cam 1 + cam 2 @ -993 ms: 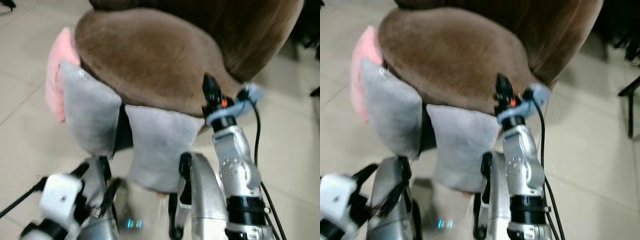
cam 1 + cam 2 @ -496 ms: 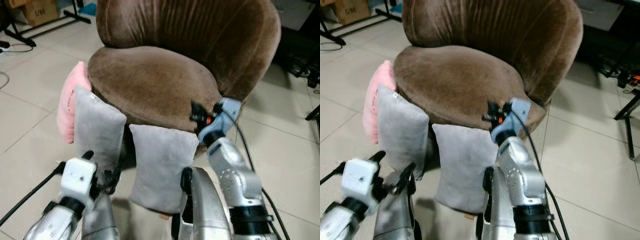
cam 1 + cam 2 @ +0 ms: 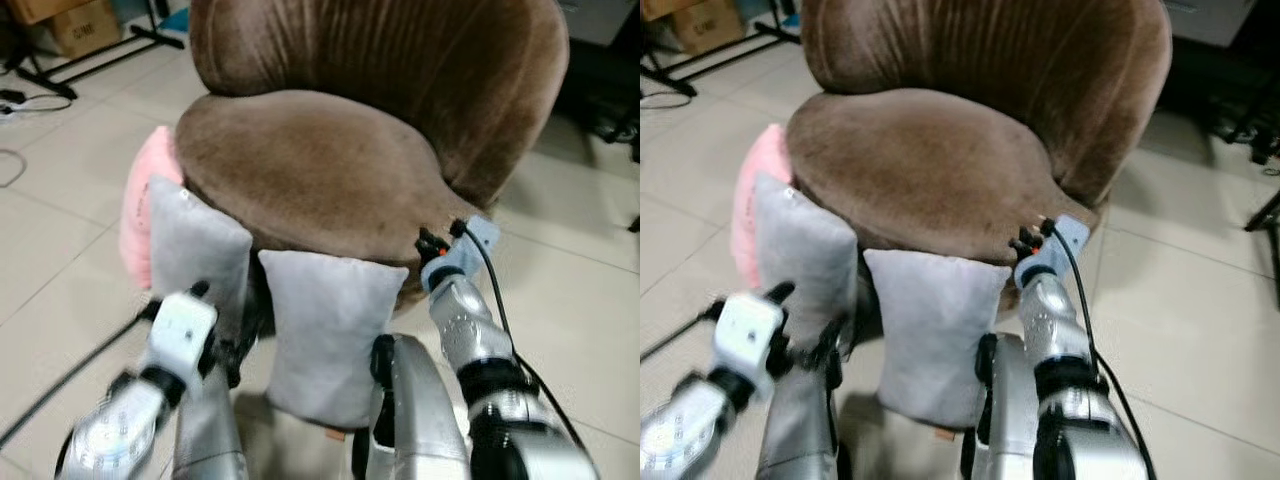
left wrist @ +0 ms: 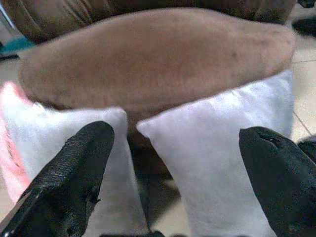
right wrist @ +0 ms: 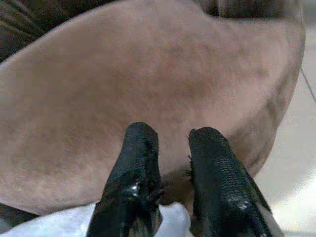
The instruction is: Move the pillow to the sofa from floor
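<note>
Pillows lean on the floor against the brown sofa: a grey pillow at centre, another grey one and a pink one left, with the left gripper spread wide before them and the right gripper narrowed, empty, at the sofa's near-right edge.

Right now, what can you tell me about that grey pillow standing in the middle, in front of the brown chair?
The grey pillow is a soft, plain rectangle of smooth, suede-like fabric. It stands upright on the tiled floor, its upper edge leaning against the front of the brown sofa seat. A second grey pillow stands beside it on the robot's left, with a dark gap between them. The left gripper, jaws wide apart, points toward the two pillows without touching either.
</note>
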Tool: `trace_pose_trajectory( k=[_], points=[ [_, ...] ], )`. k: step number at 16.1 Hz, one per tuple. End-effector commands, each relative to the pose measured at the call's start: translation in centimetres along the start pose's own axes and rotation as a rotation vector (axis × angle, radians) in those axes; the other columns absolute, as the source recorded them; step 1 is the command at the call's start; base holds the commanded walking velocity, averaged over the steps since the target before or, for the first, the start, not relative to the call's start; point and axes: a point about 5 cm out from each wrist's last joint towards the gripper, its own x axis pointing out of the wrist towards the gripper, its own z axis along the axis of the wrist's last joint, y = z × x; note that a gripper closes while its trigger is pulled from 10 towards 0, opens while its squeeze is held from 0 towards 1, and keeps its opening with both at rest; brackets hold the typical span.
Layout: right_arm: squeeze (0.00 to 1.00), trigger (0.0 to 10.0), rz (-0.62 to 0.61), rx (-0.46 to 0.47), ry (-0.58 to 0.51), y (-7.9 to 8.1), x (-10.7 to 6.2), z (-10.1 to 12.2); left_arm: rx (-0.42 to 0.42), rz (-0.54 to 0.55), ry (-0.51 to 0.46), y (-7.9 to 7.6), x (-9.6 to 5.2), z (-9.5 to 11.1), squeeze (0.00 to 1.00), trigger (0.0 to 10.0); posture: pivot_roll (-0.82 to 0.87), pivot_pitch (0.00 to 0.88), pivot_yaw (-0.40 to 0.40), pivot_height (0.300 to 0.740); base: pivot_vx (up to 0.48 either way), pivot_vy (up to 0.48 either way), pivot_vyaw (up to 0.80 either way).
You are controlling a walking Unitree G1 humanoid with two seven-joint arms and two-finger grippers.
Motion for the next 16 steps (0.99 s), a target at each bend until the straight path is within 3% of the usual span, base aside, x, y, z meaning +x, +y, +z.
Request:
trace_pose_trajectory(
  k=[1,5,6,9,11,12,16],
  points=[
    [1.0,10.0,-0.042,0.043,-0.01,-1.1,0.2,0.2,-0.009,-0.025,0.009,0.1,0.1,0.1,0.0,10.0,0.19,0.144,-0.033,0.458,0.0,0.0,0.0],
    [1.0,10.0,-0.116,0.131,-0.051,-2.8,0.7,0.9,-0.01,-0.093,-0.059,0.4,0.3,2.6,0.0,10.0,0.22,0.194,-0.01,0.458,0.0,0.0,0.0],
    [1.0,10.0,-0.094,0.207,-0.059,-2.7,0.8,0.8,-0.036,-0.078,-0.056,0.6,-0.5,3.0,0.0,10.0,0.24,0.208,0.001,0.458,0.0,0.0,0.0],
    [1.0,10.0,-0.01,0.302,-0.064,-1.7,0.8,0.2,-0.073,-0.08,-0.041,-0.2,-2.2,3.5,0.0,10.0,0.26,0.237,0.013,0.458,0.0,0.0,0.0],
    [1.0,10.0,0.001,0.322,-0.055,-1.2,0.7,-0.4,-0.079,-0.087,-0.018,-0.5,-3.0,3.3,0.0,10.0,0.27,0.252,0.013,0.458,0.0,0.0,0.0],
    [0.0,10.0,0.01,0.318,-0.047,-0.9,0.6,-0.9,-0.081,-0.084,-0.004,-0.4,-3.3,3.2,0.0,10.0,0.27,0.26,0.01,0.458,0.0,0.0,0.0],
    [0.0,10.0,0.115,0.197,-0.02,1.6,0.3,-2.2,-0.084,-0.07,0.012,-0.3,-3.7,3.5,0.0,10.0,0.27,0.261,0.006,0.458,0.0,0.0,0.0]
  ],
)
